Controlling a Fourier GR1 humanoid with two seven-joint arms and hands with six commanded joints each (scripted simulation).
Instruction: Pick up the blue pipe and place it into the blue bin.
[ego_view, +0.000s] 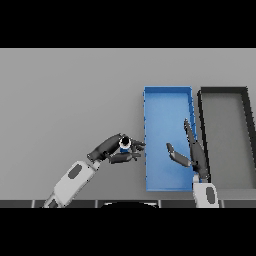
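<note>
The blue pipe is held by the left hand, whose fingers and thumb are curled round it so that only a small part of the pipe is visible between them. The hand is positioned just left of the blue bin, level with its near half, and the pipe has not yet been carried over the left wall. If the pipe is released at this position, it can be expected to land on the grey table or to strike the wall and roll away. The grasp appears shallow, so slippage during transfer is possible. The right hand is held with straight fingers over the bin's near right portion, where a collision with the arriving hand may occur. A dark bin stands just right of the blue one.
</note>
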